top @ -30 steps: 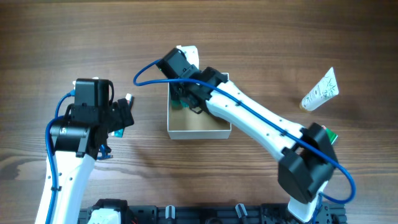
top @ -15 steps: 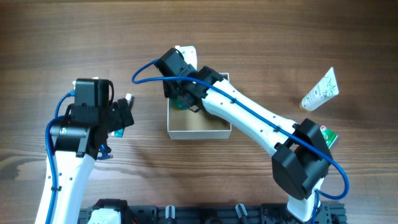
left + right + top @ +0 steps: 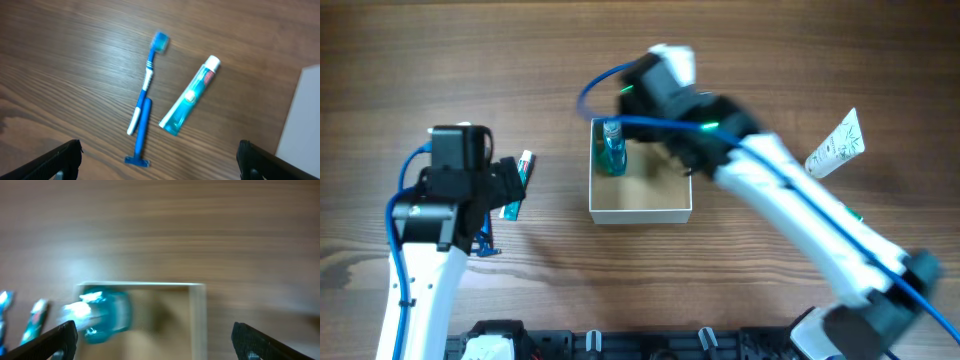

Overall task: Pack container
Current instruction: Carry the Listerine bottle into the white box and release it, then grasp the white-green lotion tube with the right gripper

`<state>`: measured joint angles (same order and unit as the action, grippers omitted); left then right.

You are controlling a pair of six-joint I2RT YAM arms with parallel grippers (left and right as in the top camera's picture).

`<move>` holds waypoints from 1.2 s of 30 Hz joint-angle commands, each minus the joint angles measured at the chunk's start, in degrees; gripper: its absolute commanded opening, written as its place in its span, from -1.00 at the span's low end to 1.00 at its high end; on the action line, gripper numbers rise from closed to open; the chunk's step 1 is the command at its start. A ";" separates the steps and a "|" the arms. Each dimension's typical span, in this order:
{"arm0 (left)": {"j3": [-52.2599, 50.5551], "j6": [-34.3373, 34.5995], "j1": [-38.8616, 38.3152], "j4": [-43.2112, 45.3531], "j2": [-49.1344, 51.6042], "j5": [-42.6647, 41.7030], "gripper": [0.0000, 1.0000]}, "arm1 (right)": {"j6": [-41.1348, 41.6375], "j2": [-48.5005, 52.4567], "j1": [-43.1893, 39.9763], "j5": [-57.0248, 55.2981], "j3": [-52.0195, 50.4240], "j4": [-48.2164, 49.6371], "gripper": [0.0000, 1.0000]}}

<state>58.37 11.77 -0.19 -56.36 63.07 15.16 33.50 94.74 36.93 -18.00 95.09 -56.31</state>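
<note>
Container [image 3: 640,214] sits mid-table between the arms. In it I count one teal bottle [image 3: 612,152], far-left corner. To its left lie one toothpaste [image 3: 190,97], one toothbrush [image 3: 148,75] and one razor [image 3: 141,131]. One white tube [image 3: 837,146] is well right. Left gripper [image 3: 160,162] and right gripper [image 3: 155,342] are both spread wide, holding nothing.
</note>
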 commanded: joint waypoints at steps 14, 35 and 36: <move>1.01 -2.58 19.04 5.09 0.92 -12.11 1.00 | -21.55 -12.02 -40.94 8.31 -1.66 -12.00 1.00; 1.01 -2.56 19.04 4.63 0.92 -14.51 0.99 | -26.45 -2.91 -47.08 12.11 -17.22 -2.54 -0.21; 1.01 -2.56 19.04 4.63 0.92 -14.51 0.99 | -26.29 -2.49 -47.08 12.13 -17.22 -2.58 -0.32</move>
<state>58.37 10.13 18.50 -51.64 63.81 1.98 7.27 90.19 -10.09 -6.39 78.32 -58.89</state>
